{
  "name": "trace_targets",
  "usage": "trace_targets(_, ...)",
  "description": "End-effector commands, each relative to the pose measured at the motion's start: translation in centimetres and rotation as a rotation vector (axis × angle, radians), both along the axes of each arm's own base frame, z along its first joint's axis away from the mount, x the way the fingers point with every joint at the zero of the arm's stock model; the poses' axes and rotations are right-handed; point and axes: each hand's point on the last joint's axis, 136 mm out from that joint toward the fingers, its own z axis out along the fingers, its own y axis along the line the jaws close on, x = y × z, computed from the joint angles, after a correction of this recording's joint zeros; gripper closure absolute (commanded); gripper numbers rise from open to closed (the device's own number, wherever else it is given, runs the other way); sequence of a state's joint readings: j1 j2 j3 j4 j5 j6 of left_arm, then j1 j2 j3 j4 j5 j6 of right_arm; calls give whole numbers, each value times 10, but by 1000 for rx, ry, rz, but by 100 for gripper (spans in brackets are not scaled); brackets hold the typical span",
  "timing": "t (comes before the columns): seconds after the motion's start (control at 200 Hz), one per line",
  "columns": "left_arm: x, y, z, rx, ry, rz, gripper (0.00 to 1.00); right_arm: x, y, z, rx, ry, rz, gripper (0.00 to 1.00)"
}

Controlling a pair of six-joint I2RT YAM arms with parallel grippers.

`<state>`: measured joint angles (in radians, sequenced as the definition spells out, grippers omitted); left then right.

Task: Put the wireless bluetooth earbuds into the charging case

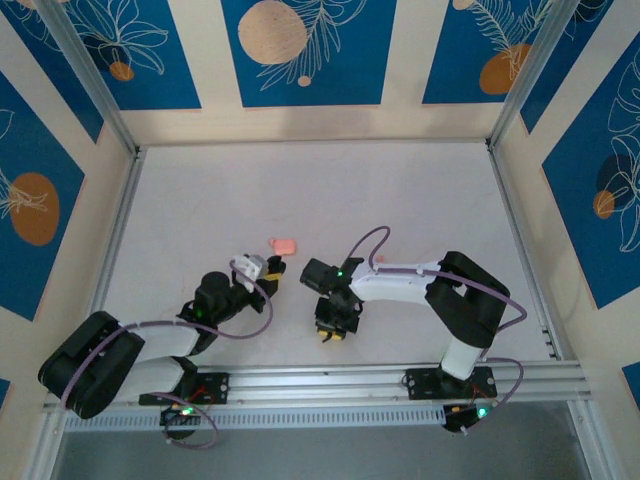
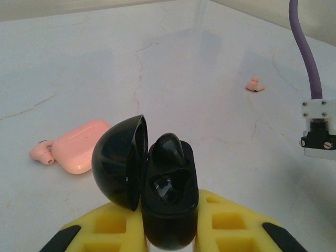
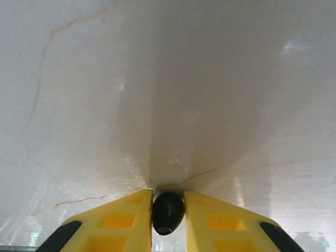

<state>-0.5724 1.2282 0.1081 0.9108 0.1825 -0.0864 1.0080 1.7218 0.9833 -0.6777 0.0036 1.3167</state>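
Presently, your left pincer (image 2: 170,227) is clamped on a black clamshell holder (image 2: 157,210), one yellow finger against each side of its lower half. The holder's lid stands open to the left, and a dark rounded piece (image 2: 168,149) sits upright in its well.

Beyond and to the left of that grip, the pink charging case (image 2: 81,152) lies closed and flat on the surface (image 2: 157,63). A pink earbud (image 2: 42,152) rests just beside its left end; you cannot tell whether the two touch. A second pink earbud (image 2: 255,85) lies alone, well apart to the far right, near the right arm's purple cable (image 2: 307,47).

Your right pincer (image 3: 168,211) is closed on the dark earbud (image 3: 168,212), a small glossy oval pinched between the two yellow tips. The tips point down, low over bare surface; contact with it cannot be confirmed.

From above, the right pincer (image 1: 332,333) sits near the front rail (image 1: 380,378). The pink case (image 1: 284,245) lies just beyond the left pincer (image 1: 272,268).
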Motion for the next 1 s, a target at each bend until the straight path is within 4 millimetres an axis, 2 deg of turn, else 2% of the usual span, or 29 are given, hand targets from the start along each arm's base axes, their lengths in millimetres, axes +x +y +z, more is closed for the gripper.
trace_targets(0.0, 2, -8, 8, 0, -42, -40, 80, 5, -14, 0, -58, -63, 25, 79)
trace_targets(0.275, -13, -32, -3, 0, -60, -182, 80, 38, -24, 30, -55, -284, 88, 79)
trace_targets(0.575, -29, -63, -7, -54, -59, -364, 80, 90, -27, 84, -57, -625, 279, 79)
trace_targets(0.815, -40, -76, -5, -102, -52, -460, 80, 111, -12, 121, -3, -869, 476, 79)
trace_targets(0.995, -45, -82, -1, -127, -51, -511, 80, 116, 7, 142, 83, -1015, 617, 79)
